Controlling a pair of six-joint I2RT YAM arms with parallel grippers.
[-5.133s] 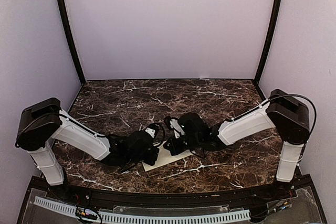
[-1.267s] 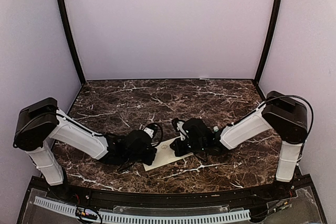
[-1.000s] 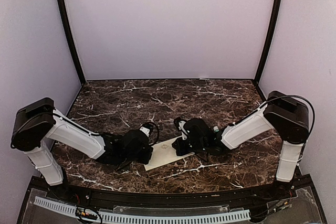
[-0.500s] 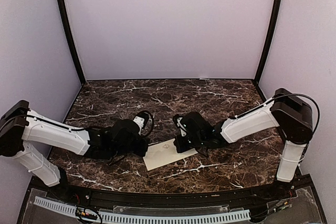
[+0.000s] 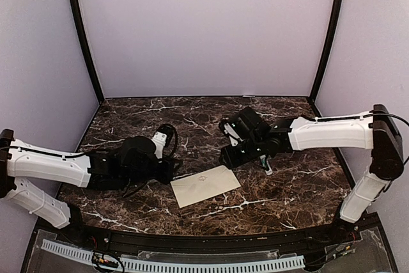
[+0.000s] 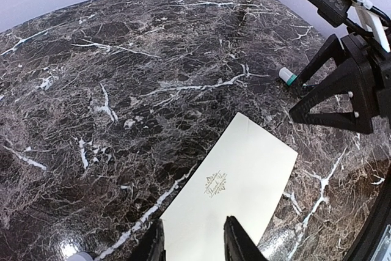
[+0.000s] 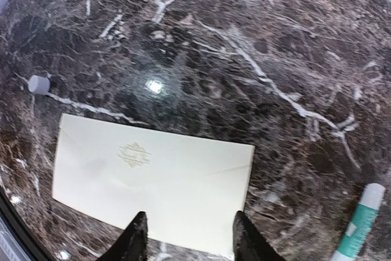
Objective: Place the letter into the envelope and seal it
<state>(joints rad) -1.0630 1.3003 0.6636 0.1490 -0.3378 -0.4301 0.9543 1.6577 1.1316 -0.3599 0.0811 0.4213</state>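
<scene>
Soft light, glare on marble table [image 7: 153, 85], edges perhaps warped

The left arm [image 5: 51, 164] and right arm [image 5: 326, 133] stretch low inward, left fingers [image 6: 238, 244] and right fingers [image 7: 247, 239] parted.

The far half of the marble table [image 5: 192, 116] is lying open, giving either arm room to swing. Nearer the front, the envelope [image 5: 205, 185] is lying flat. The left gripper [image 5: 174, 172] and right gripper [image 5: 225, 158] are hovering just off its back corners, jaws parted. A glue stick [image 7: 359, 223] is lying near one end of the envelope and a small pale cap [image 7: 38, 84] by the other.
</scene>
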